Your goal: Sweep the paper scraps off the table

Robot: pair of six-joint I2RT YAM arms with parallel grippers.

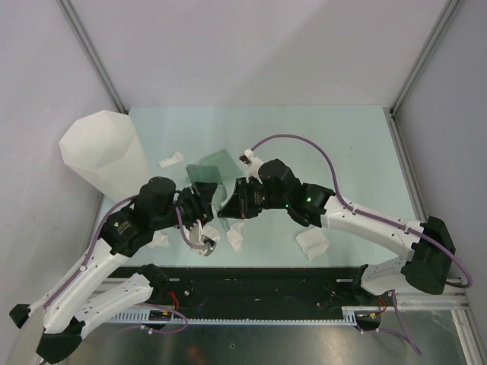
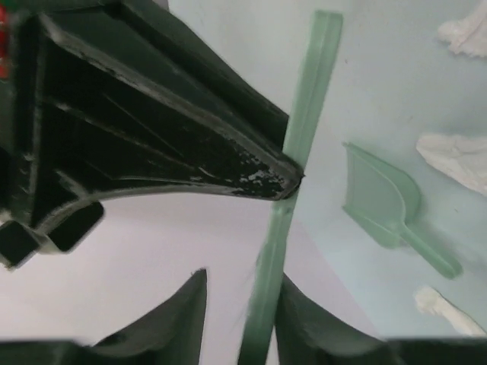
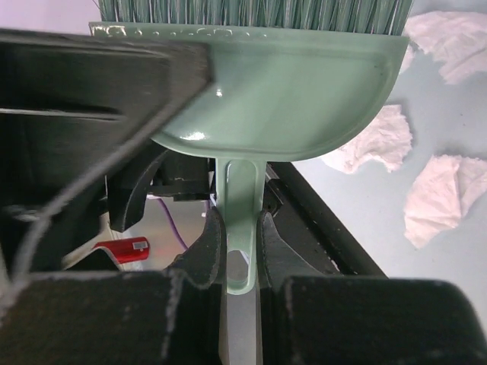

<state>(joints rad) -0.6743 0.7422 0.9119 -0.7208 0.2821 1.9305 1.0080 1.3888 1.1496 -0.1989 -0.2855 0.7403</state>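
My right gripper (image 1: 229, 207) (image 3: 239, 228) is shut on the handle of a mint-green hand brush (image 3: 281, 91), whose bristles point away from the wrist. My left gripper (image 1: 207, 199) (image 2: 243, 280) stands around the same brush, seen edge-on as a green strip (image 2: 278, 251). One finger (image 2: 304, 327) touches the strip and a gap shows at the other. Both arms meet over the middle of the pale table (image 1: 342, 152). Crumpled white paper scraps (image 1: 310, 243) (image 1: 236, 237) (image 1: 170, 160) (image 3: 369, 144) (image 2: 456, 160) lie scattered on it.
A small green dustpan (image 1: 207, 170) (image 2: 384, 201) lies on the table just behind the grippers. A tall translucent white bin (image 1: 103, 148) stands at the back left corner. A black strip (image 1: 266, 285) runs along the table's near edge.
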